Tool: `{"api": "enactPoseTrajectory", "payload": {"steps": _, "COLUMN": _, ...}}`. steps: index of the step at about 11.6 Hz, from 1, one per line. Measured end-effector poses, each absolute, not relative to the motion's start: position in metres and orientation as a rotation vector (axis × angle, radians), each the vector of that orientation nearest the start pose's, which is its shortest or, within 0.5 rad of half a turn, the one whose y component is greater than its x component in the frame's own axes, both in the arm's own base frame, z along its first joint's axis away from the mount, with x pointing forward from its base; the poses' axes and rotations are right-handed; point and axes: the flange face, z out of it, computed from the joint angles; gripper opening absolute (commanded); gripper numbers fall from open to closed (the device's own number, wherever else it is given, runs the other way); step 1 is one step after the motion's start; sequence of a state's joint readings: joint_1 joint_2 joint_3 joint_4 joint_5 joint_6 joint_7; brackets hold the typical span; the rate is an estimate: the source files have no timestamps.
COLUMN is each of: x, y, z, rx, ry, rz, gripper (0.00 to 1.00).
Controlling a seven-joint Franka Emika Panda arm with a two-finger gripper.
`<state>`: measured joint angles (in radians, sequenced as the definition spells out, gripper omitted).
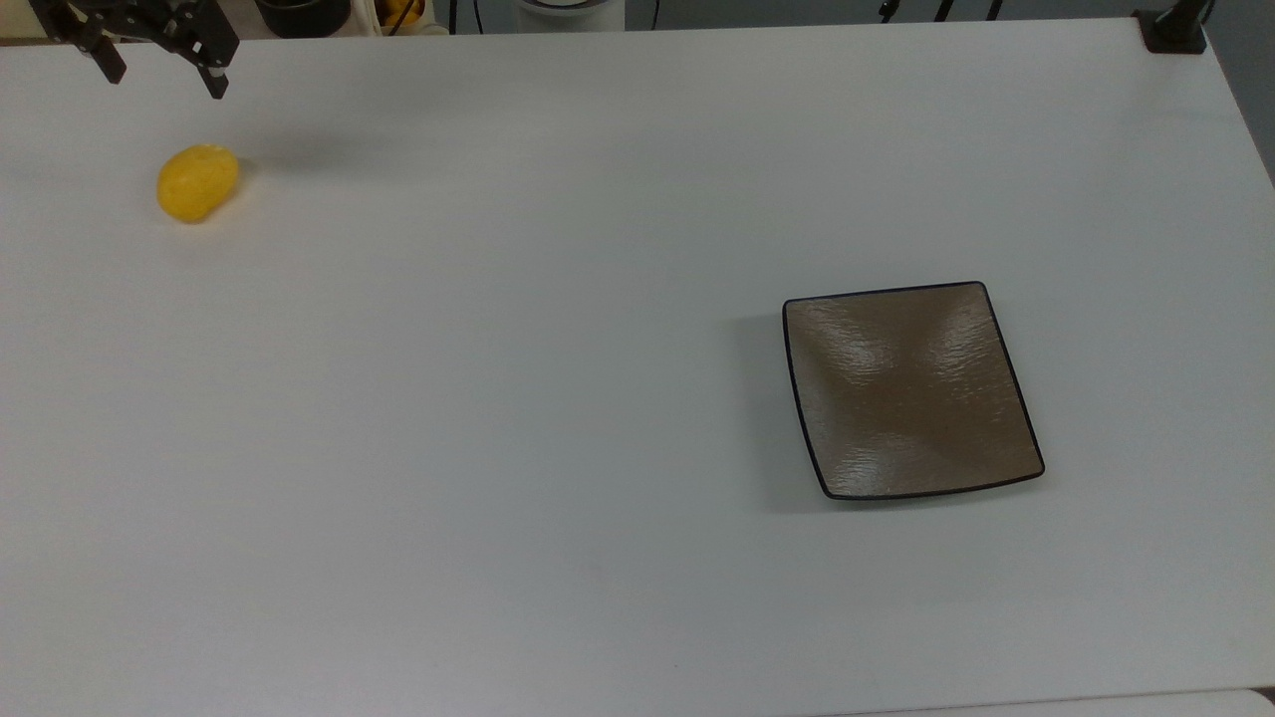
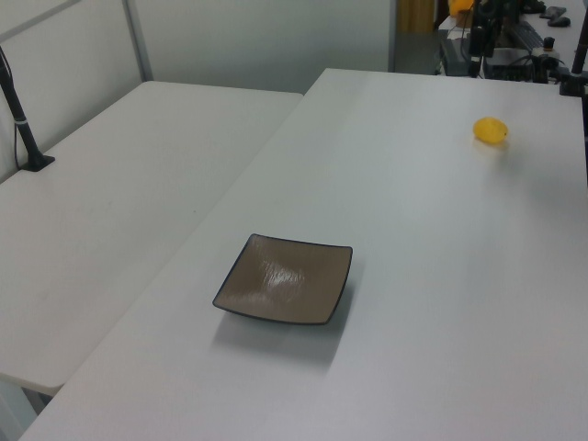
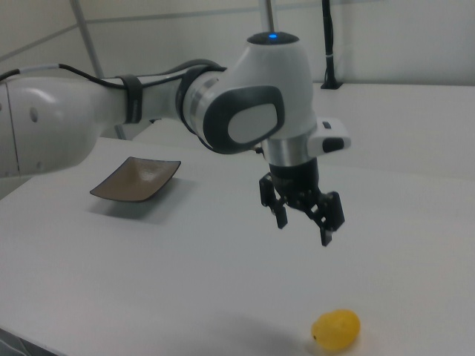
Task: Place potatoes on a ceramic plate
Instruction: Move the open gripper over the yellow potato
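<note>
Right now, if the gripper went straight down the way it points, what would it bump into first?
Probably the bare white table. The open gripper points down, with the potato seemingly off to one side.

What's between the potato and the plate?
Nothing: in the top view, only bare white table lies between the potato and the plate.

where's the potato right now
The potato lies on the white table near the top view's upper left, far from the ceramic plate, untouched, with the open gripper hanging higher up and off to one side.
</note>
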<state>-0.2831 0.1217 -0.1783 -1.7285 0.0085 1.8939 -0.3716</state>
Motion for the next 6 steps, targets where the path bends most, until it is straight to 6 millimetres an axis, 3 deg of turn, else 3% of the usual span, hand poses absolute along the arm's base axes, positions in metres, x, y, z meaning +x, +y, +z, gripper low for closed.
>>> {"api": "enactPoseTrajectory", "payload": {"steps": 6, "x": 0.517, "y": -0.310, "z": 0.424, "rx": -3.170, "ry": 0.284, "rz": -0.024, "gripper": 1.00}}
